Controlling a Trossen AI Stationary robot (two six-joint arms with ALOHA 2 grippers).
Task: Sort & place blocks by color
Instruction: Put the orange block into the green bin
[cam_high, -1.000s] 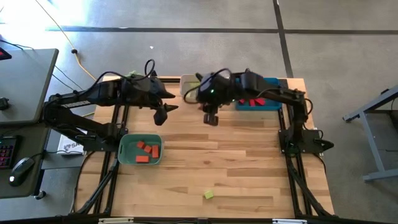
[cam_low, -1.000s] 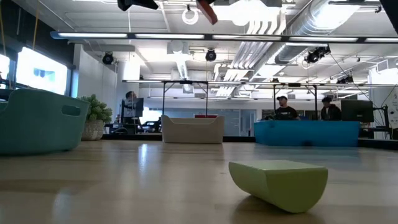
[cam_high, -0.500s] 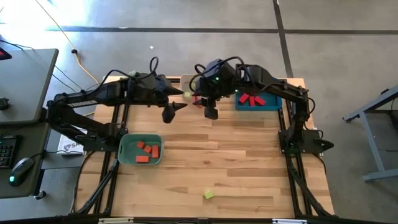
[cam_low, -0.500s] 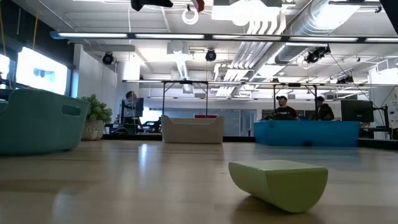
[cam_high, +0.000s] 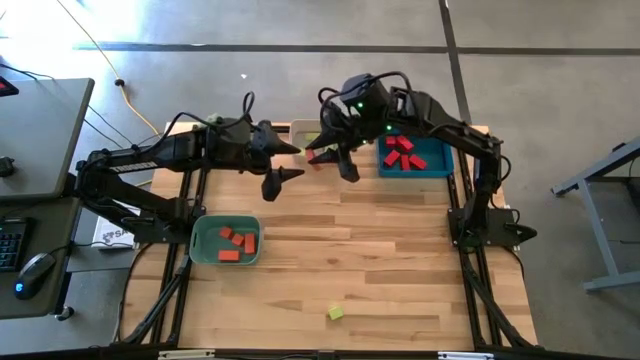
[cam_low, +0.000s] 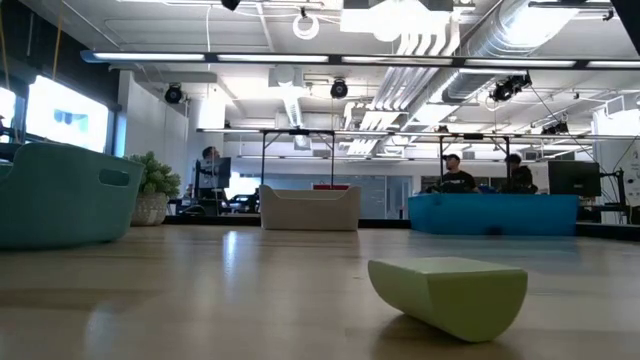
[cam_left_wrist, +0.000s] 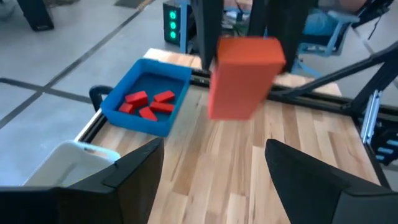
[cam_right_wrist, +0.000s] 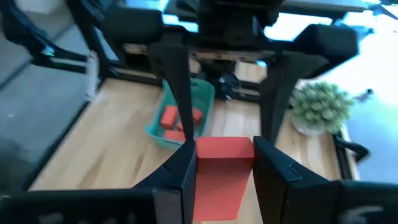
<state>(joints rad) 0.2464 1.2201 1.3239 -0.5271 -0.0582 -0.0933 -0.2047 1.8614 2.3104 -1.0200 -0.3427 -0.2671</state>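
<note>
High view: right gripper (cam_high: 322, 157) fingers clamping red block (cam_high: 315, 157), facing left gripper (cam_high: 283, 165).

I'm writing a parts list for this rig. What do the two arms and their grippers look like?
Both arms are black, jointed, with loose black cables looping above them. The left gripper and right gripper end in two flat, tapered dark fingers. Green indicator lights glow on the right arm.

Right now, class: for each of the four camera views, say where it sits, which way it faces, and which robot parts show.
High: overhead, facing straight down on the table; both arms show.
Low: table level, facing the room; yellow-green block near; a gripper tip just visible at the top edge.
Left wrist: faces the red block; left gripper open.
Right wrist: right gripper shut on that block.
Shared: both wrist views show the red block.
</note>
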